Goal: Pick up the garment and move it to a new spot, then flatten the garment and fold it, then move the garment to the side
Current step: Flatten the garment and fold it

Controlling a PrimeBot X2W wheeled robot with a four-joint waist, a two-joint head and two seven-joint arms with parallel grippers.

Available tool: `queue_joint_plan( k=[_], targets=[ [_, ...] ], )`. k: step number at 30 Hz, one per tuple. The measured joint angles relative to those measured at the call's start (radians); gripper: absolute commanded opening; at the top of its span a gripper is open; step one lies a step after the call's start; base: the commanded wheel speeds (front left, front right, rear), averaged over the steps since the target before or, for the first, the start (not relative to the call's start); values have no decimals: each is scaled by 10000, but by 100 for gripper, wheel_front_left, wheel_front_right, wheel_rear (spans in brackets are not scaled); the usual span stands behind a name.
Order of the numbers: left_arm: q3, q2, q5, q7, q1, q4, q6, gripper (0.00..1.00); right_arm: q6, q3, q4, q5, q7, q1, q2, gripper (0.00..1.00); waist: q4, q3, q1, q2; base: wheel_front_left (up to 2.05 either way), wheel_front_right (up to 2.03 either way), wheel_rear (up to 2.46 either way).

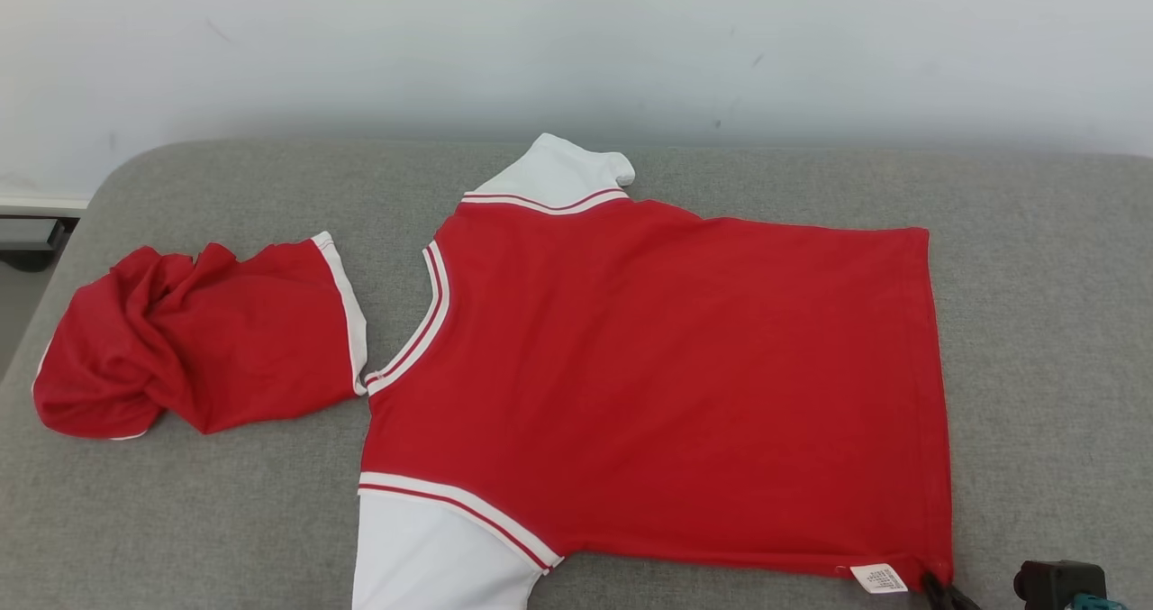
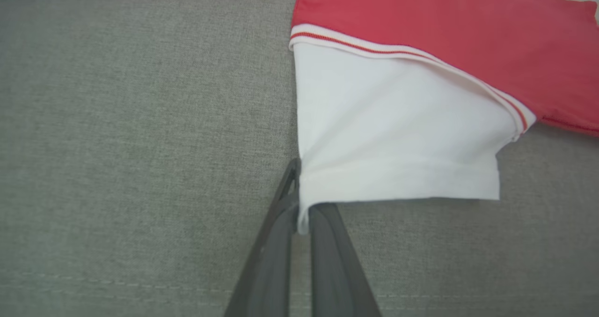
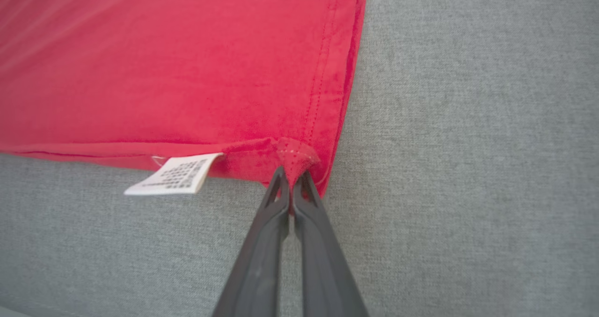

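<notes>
- Garment [image 1: 649,385]: a red shirt with white sleeves, spread flat on a grey cushion [image 1: 1036,367], neck toward the robot's left and bottom hem toward its right.
- Its red body lies smooth, with only faint creases. The neckline [image 1: 423,322] is edged in white trim with red stripes.
- Far sleeve [image 1: 554,173] lies on the side toward the pale wall [image 1: 576,42], with one corner of its cuff curled a little.
- Near sleeve [image 2: 393,134] lies flat on the side toward the robot and runs off the bottom edge of the head view.
- Left gripper [image 2: 299,204]: its two dark fingers are pressed together on the corner of the near sleeve's cuff, with the white edge pinched between them.
- Right gripper [image 3: 291,179]: its fingers are closed tight on the near corner of the bottom hem, where the red cloth bunches into a small fold at the tips.
- White label [image 3: 175,176] with small print sticks out from the side seam just beside that pinched corner and rests on the cushion.
- Second red piece of clothing [image 1: 189,340], crumpled and with a white edge, sits on the cushion to the left of the neck and close to it. Whether the two touch I cannot tell.
</notes>
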Motion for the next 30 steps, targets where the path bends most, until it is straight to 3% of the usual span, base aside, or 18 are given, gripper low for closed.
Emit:
queue_joint_plan(
  k=[1, 2, 3, 5, 6, 7, 12, 16, 23, 30],
  targets=[
    [-21, 0, 2, 65, 0, 33, 0, 0, 0, 21, -10, 2, 61, 0, 0, 90, -11, 1, 0, 0, 0, 0, 0],
    [-44, -10, 2, 69, 2, 61, 0, 17, 0, 31, -13, 2, 102, -1, 2, 100, -22, 3, 0, 0, 0, 0, 0],
    [-67, -19, 2, 86, 2, 88, 0, 36, 0, 56, -10, 0, 150, -5, -10, 100, -31, 7, 0, 0, 0, 0, 0],
    [-113, -25, 2, 157, 3, 127, -2, 60, 0, 73, 4, -8, 194, -5, -27, 100, -39, 13, 0, 0, 0, 0, 0],
    [-144, -48, 2, 159, 6, 167, -2, 90, -2, 81, 29, -17, 234, -8, -46, 100, -45, 19, 0, 0, 0, 0, 0],
    [-198, -71, 2, 182, 6, 217, -13, 99, -2, 98, 61, -36, 244, -8, -84, 100, -50, 26, 0, 0, 0, 0, 0],
    [-337, -123, 0, 424, 21, 464, -146, 100, -36, 77, 171, -73, 324, -12, -123, 100, -41, 58, 0, 0, 0, 0, 0],
    [-228, 180, 82, 435, 40, 644, -84, 100, -65, -119, 6, -71, 364, -11, -301, 100, -8, 63, 0, 0, 0, 0, 0],
    [598, 759, 127, 311, 33, 675, 104, 100, -42, -414, -472, 19, 393, 388, -665, 100, 30, -80, 1, 0, 0, 0, 0],
    [1135, 771, 52, -113, -98, -245, 188, 100, -46, -970, -1546, 213, 96, 543, -878, 100, -75, -475, 0, 0, 0, 0, 0]
  ],
)
